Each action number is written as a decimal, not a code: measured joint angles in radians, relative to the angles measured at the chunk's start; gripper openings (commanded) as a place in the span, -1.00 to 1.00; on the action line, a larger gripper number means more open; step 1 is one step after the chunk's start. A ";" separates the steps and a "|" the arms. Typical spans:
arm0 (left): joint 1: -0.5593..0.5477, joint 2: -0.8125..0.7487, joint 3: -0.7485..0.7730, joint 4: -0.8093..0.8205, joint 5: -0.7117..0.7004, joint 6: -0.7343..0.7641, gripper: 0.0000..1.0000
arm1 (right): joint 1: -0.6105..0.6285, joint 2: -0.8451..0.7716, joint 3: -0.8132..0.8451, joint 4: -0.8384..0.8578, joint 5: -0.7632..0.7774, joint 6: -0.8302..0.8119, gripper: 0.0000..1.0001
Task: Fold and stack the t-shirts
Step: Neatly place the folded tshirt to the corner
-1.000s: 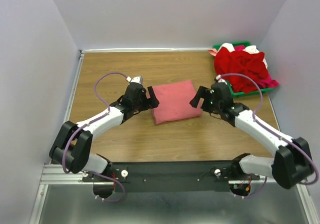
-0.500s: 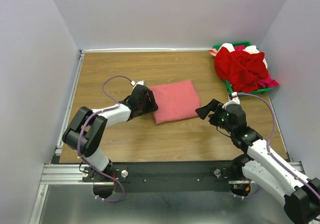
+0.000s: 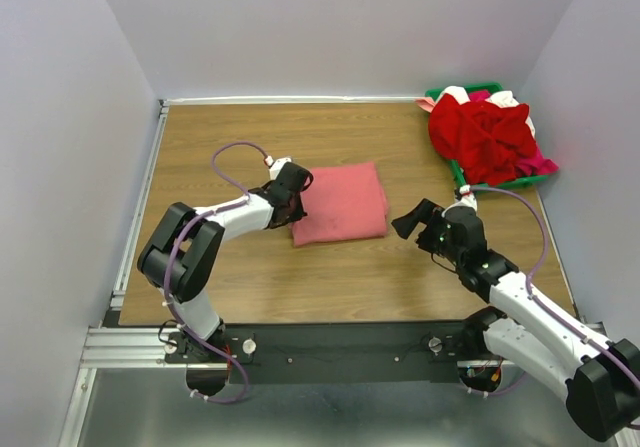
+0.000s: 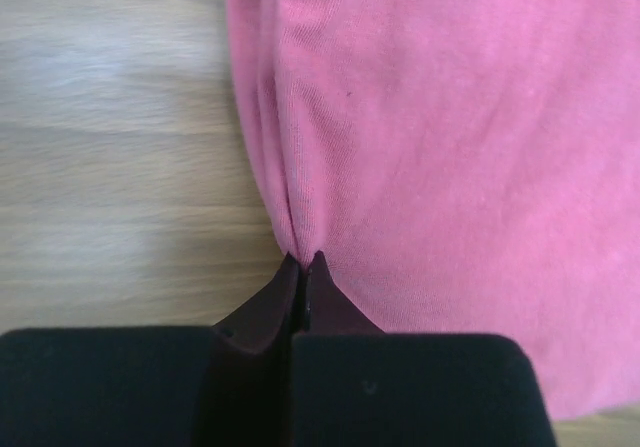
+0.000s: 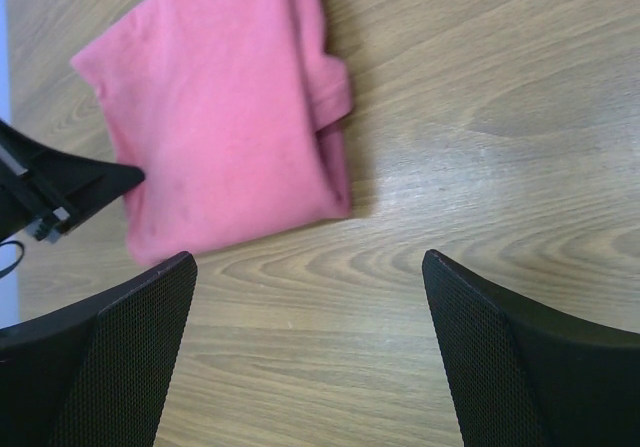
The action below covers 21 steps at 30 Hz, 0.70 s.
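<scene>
My left gripper (image 4: 303,267) is pinched tight on the left edge of the pink tee (image 3: 340,202) — the tips meet with a small pucker of cloth drawn in between them, and creases run away from that spot. The tee lies folded into a rough rectangle near the middle of the counter (image 3: 230,137), flat on the wood, its layered edges showing along the right side. My right gripper (image 3: 415,219) hangs over bare wood just right of the tee, apart from it, fingers spread wide with nothing between them — through its wrist camera I see the tee ahead and the dark tip of my left gripper at the tee's far edge. The other tees (image 3: 485,137) sit heaped in the tray (image 3: 490,184) at the far right corner of the counter, mostly red, with white and magenta showing at the edges, the heap spilling over the rim.
</scene>
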 measured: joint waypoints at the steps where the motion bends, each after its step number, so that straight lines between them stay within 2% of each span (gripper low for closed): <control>1: 0.000 0.000 0.004 -0.018 -0.013 -0.001 -1.00 | 0.000 0.005 0.000 0.000 0.004 -0.001 1.00; 8: 0.005 -0.018 0.018 -0.183 -0.227 -0.045 -1.00 | 0.000 0.021 0.000 0.000 0.019 -0.022 1.00; 12: 0.064 -0.019 0.025 -0.261 -0.330 -0.051 -1.00 | 0.000 0.018 0.000 0.000 0.029 -0.034 1.00; 17: 0.155 -0.018 0.059 -0.311 -0.432 0.005 -1.00 | 0.000 0.006 0.000 0.001 0.056 -0.043 1.00; 21: 0.213 -0.017 0.083 -0.283 -0.451 0.105 -1.00 | 0.000 0.012 0.002 0.001 0.080 -0.048 1.00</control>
